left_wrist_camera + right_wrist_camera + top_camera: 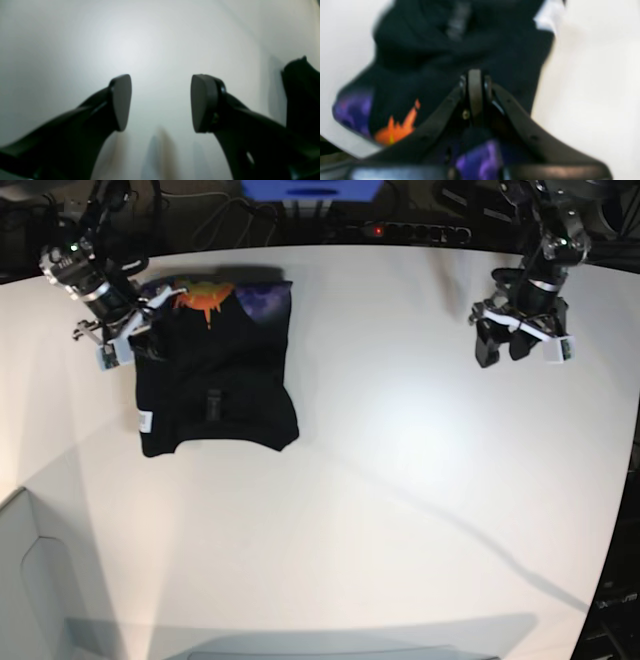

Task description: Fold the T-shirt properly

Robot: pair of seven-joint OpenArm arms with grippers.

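Observation:
The black T-shirt lies folded into a flat, rough rectangle at the table's far left, with its orange-and-purple print on the rear fold and a small white tag at its front left corner. My right gripper is at the shirt's rear left edge. In the right wrist view its fingers are pressed together over the black cloth, and print shows to the left and below them. My left gripper hangs open and empty over bare table at the far right, and its pads stand wide apart in the left wrist view.
The white table spreads between the two arms. A power strip with a red light, a blue box and cables lie behind its rear edge. A pale panel stands at the front left corner.

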